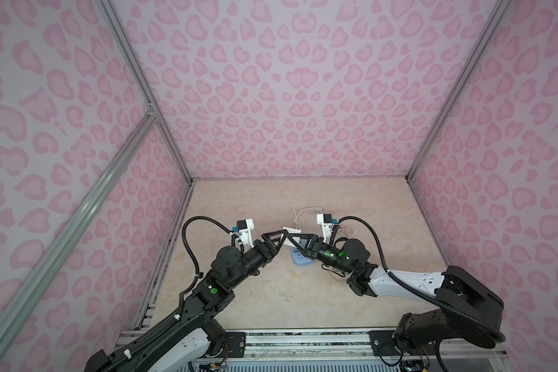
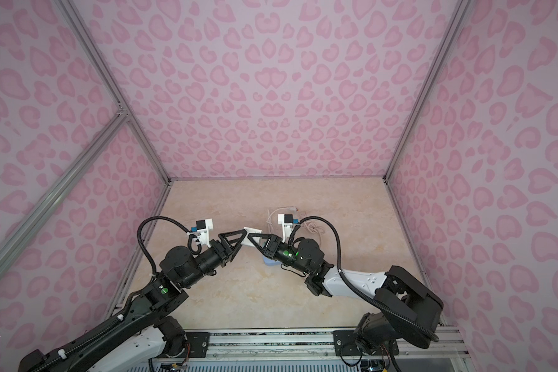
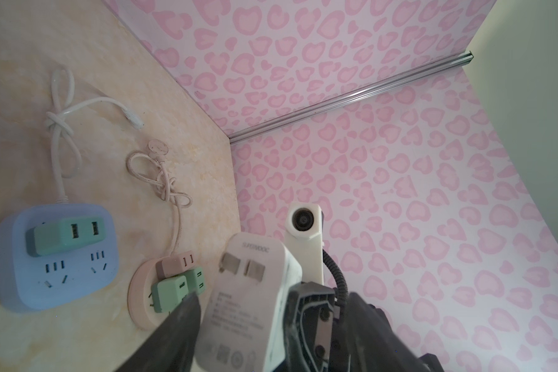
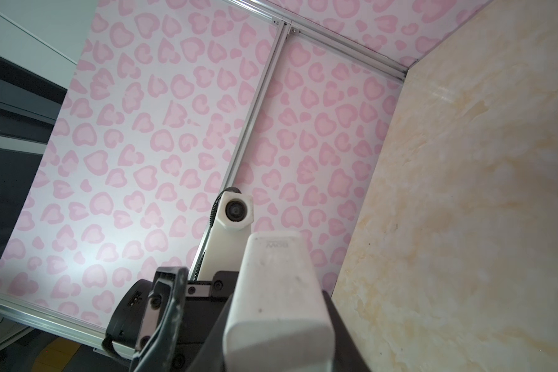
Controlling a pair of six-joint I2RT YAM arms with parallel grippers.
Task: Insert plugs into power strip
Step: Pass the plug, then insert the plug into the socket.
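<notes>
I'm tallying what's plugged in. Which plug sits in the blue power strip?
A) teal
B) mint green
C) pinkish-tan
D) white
A: only the teal plug sits in the blue power strip; the white plug is held in the air.

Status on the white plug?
Left end effector open, right end effector shut on white plug, midair. Blue power strip beneath, teal plug seated, other sockets free.

Marbled tabletop (image 3: 94,48) bears blue power strip (image 3: 74,283) and pink round socket (image 3: 138,291).
</notes>
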